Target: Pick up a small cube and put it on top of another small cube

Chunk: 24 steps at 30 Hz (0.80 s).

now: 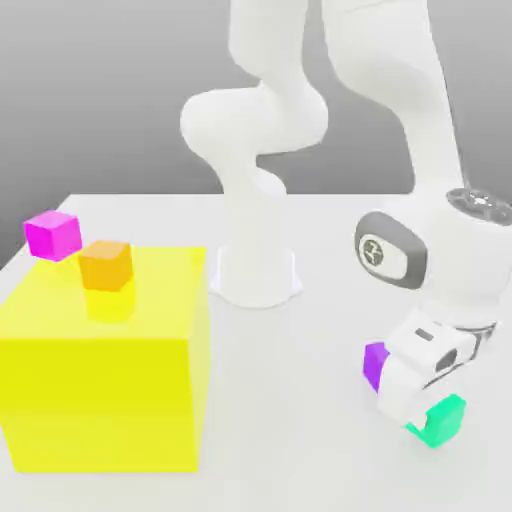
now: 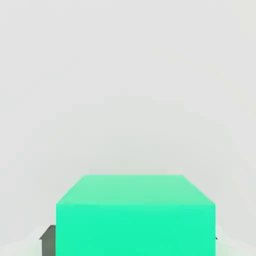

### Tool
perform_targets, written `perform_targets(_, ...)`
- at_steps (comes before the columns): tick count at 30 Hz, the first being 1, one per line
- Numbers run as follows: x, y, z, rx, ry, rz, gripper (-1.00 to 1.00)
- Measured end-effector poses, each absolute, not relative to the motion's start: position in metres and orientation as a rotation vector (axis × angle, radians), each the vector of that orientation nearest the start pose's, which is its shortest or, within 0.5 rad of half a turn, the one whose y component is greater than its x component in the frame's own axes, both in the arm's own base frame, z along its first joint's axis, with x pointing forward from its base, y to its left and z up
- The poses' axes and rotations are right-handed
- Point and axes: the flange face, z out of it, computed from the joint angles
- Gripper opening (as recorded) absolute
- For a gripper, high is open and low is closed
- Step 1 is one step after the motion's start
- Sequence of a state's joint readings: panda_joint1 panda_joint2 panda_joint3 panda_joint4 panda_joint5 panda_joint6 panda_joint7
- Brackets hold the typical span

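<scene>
The teal-green cube (image 2: pixel 135 230) sits (snugly) between the fingers (image 2: pixel 48 242).

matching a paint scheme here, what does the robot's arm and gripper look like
The arm is glossy white with rounded segments, a dark grey oval surround with a round black emblem near the wrist, and a grey end cap. The gripper has a white housing with dark markings.

from here i see a teal-green cube (image 1: pixel 440 421) at four o'clock, purple cube (image 1: pixel 375 364) at four, orange cube (image 1: pixel 106 266) and magenta cube (image 1: pixel 54 235) at nine, yellow block (image 1: pixel 105 400) at eight.
</scene>
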<state>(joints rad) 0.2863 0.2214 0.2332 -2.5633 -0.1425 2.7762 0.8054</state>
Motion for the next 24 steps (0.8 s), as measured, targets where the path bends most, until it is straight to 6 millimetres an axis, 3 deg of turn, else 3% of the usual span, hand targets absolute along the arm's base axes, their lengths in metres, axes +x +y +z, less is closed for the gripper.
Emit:
perform_targets(3, 0.409, 0.187, 0.224, -3.122, 0.504, -0.019, -1.00)
perform_targets(6, 0.435, 0.104, 0.262, -3.048, 0.916, -0.033, -1.00)
perform_targets(7, 0.439, 0.077, 0.275, -3.010, 1.047, -0.036, -1.00)
perform_targets(11, 0.436, 0.009, 0.326, -2.858, 1.427, -0.042, -1.00)
perform_targets(16, 0.402, -0.091, 0.388, -2.535, 1.924, -0.030, -1.00)
perform_targets(21, 0.337, -0.172, 0.444, -2.118, 2.327, -0.005, -1.00)
perform_targets(24, 0.325, -0.185, 0.422, -2.036, 2.387, 0.001, -1.00)
